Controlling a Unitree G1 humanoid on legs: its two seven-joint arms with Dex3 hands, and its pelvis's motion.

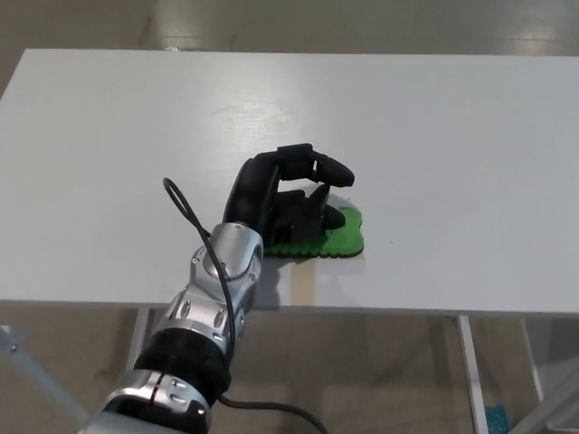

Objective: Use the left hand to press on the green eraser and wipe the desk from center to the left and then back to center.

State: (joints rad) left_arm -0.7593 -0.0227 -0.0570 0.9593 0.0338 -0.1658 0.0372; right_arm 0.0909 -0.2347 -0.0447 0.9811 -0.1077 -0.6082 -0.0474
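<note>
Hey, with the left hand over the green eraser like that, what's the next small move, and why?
Probably press down, then slide toward the robot's left. The left hand already covers most of the green eraser, which lies flat near the desk front edge, around centre, so the leftward wipe looks not yet begun.

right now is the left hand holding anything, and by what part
Nothing is gripped: the left hand lies over the left part of the green eraser on the desk.
</note>
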